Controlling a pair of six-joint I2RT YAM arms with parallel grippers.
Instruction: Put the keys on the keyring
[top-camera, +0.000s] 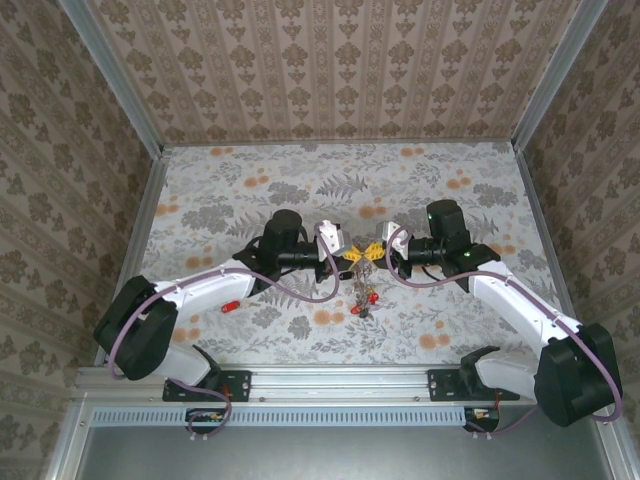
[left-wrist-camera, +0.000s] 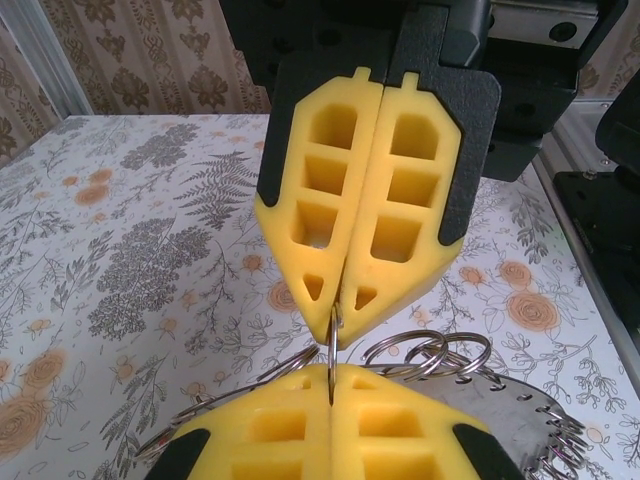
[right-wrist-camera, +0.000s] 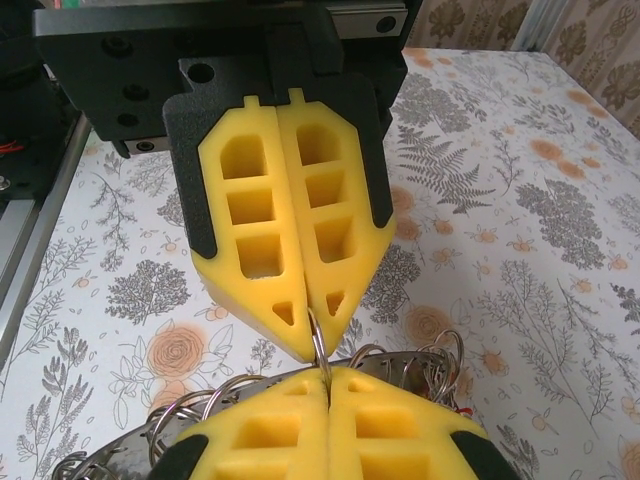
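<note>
Widest thing first: the table (top-camera: 450, 320), with its flat flowered cloth, spreads under both arms. The left arm (top-camera: 200, 290) and right arm (top-camera: 520, 310) reach in and meet nose to nose over the middle. The left end effector (left-wrist-camera: 331, 385) is clamped tight, its yellow ribbed foam pads pressed together on a thin wire ring (left-wrist-camera: 331, 350) seen edge-on. The right end effector (right-wrist-camera: 326, 385) is closed on that same wire ring from the opposite side, so both grips share one loop. Just below hangs the keyring (left-wrist-camera: 520, 415), a flat grey metal plate with a sawtooth rim, lifted off the table with a cluster of shiny round loops beside it. The keys (top-camera: 362, 298) dangle beneath the meeting point, red heads among darker metal. What looks like one more red key (top-camera: 230, 305) lies loose on the table by the left arm. To my eye this is the threading step, and it wants patience. One side should hold firm while the other works the coil. The wire is springy and slick against soft foam, so a twist or an uneven pull could pop it free. I can't tell whether the coil is parted yet.
</note>
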